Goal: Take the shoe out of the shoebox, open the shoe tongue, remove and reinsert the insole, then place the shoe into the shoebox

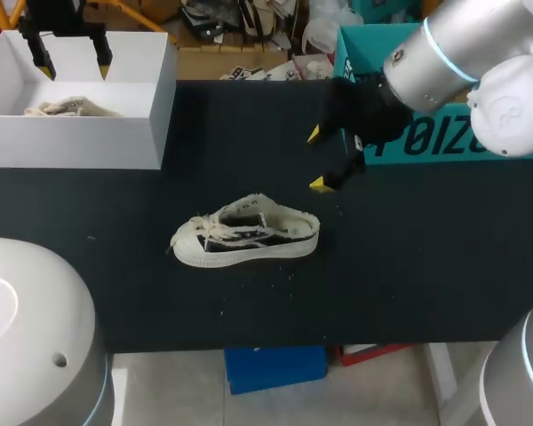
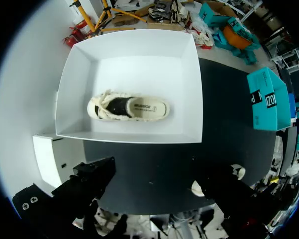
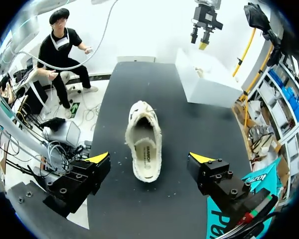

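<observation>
Black counter (image 1: 426,257) carries the white shoebox (image 1: 80,142) at far left and the canvas shoe (image 1: 249,238) mid-counter, on its sole. Judged light, soft-walled, rubber sole stiff: grip heel collar. Right claw (image 1: 319,160) spread near heel; left claw (image 1: 74,67) spread over shoebox.

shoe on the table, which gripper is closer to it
Right. The right gripper hangs open close by the heel end of the shoe on the table. The left gripper is far off, above the white shoebox.
</observation>
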You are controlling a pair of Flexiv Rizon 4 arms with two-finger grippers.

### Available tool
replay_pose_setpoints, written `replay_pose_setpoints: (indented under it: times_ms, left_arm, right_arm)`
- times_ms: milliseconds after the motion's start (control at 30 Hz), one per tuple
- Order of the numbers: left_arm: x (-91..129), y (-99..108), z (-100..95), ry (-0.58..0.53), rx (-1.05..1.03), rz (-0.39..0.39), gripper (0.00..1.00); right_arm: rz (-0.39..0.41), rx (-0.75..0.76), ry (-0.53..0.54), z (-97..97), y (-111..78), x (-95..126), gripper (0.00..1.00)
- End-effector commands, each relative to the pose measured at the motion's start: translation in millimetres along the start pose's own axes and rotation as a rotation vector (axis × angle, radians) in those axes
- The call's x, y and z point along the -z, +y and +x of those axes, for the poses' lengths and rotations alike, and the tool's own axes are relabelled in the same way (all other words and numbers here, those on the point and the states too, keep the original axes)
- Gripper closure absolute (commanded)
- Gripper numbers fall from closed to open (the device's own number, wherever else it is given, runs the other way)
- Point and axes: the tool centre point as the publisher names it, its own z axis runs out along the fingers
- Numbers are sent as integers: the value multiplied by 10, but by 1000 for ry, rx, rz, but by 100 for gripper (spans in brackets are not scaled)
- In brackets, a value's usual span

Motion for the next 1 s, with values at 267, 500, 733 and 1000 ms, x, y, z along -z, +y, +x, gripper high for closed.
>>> replay_pose_setpoints:
  times_ms: [267,500,733,1000]
  left_arm:
    - [4,1,2,-1,1,-1,0]
    - [4,1,2,-1,1,-1,0]
    - [4,1,2,-1,1,-1,0]
    - [4,1,2,-1,1,-1,0]
  right_arm:
    - [-44,0,-3,18,-27,-9,0]
    - [-44,0,-3,18,-27,-9,0]
    - [-76,21,-20,199,-111,-64,0]
    - [-97,39,-59,211,-220,-188,0]
